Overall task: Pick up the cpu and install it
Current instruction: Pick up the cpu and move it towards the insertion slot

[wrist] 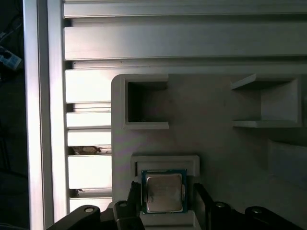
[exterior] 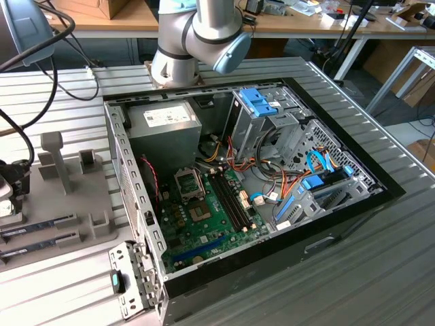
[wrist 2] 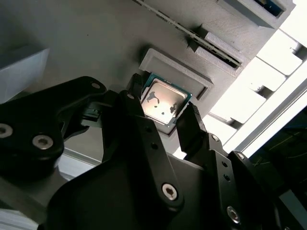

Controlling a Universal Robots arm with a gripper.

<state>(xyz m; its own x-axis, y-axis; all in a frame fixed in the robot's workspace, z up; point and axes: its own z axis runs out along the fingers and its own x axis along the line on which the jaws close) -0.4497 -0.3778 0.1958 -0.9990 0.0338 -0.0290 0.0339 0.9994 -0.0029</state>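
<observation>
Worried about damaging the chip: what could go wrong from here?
The gripper straddles the cpu in its grey holder. If it closes off-centre, it could tilt the chip or jam it against the holder's wall. Only the chip's thin edges offer a hold, so it might slip when lifted.

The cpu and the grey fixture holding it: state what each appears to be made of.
The cpu: probably a metal top, silvery and glossy, mirroring light in both wrist views; its thin green rim looks like circuit board. The grey fixture: likely plastic, matte and evenly coloured, with crisp squared pockets and no shine.
</observation>
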